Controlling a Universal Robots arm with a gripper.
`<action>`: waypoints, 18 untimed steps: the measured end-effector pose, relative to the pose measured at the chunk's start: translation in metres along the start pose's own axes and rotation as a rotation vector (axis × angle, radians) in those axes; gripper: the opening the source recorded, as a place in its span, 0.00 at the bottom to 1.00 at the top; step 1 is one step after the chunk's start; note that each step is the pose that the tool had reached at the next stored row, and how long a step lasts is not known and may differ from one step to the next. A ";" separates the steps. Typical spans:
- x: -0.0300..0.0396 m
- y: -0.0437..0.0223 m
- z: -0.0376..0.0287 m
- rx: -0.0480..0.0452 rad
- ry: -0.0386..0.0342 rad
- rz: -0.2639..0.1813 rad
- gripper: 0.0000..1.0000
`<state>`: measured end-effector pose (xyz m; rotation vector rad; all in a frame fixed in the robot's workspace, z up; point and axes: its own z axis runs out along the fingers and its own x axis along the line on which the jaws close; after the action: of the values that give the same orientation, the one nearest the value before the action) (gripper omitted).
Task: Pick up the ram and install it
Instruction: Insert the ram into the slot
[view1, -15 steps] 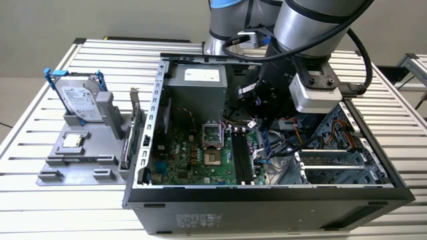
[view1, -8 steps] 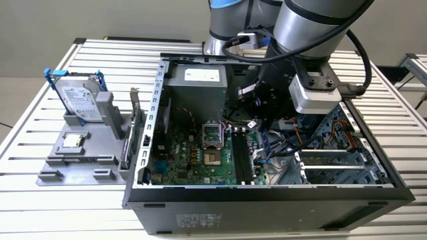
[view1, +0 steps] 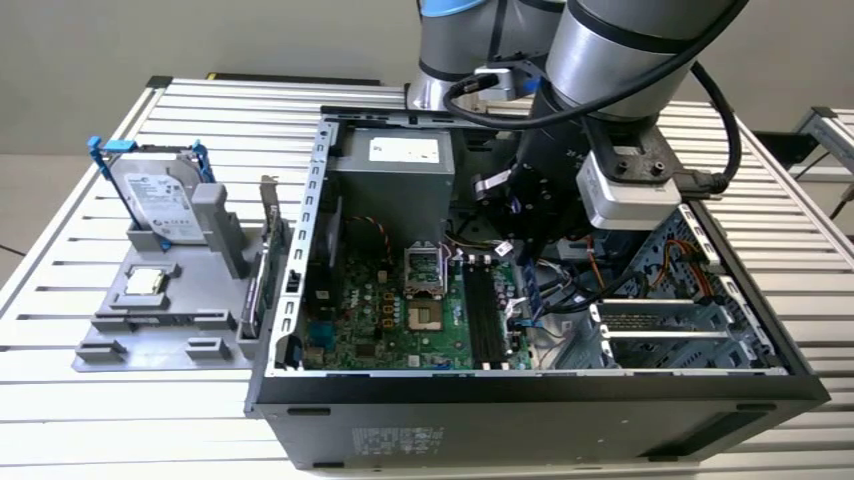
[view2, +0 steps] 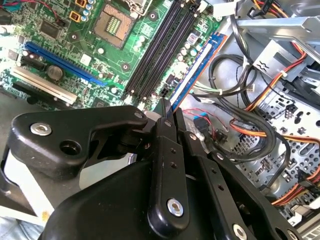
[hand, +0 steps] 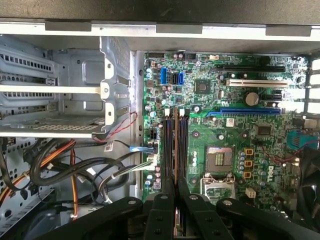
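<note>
The ram (view2: 196, 72) is a thin stick seen edge-on, clamped in my gripper (view2: 165, 117), which is shut on it. In the first wrist view the ram (hand: 175, 150) runs as a narrow line out from my gripper (hand: 175, 187), lying along the black memory slots (hand: 183, 145) of the green motherboard (hand: 235, 140). It hangs above the slots; whether it touches one cannot be told. In the exterior view the arm's wrist (view1: 554, 200) reaches down into the open computer case (view1: 534, 390), over the slots (view1: 483, 320).
Bundled cables (view2: 250, 125) and a metal drive cage (view1: 667, 320) crowd one side of the slots. The processor socket (view1: 420, 265) and power supply (view1: 394, 175) lie on the other side. Outside the case, a grey holder (view1: 147, 320) carries a hard drive (view1: 160, 200) and a bracketed card (view1: 267, 260).
</note>
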<state>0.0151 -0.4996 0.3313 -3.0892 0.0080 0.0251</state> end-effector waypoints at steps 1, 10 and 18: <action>0.0000 0.0000 0.0002 0.0000 0.0000 0.000 0.00; 0.0000 -0.0004 0.0024 -0.0026 0.0000 0.000 0.00; 0.0000 -0.0007 0.0035 -0.0069 0.0001 0.000 0.00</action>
<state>0.0151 -0.4987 0.3278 -3.0962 0.0082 0.0251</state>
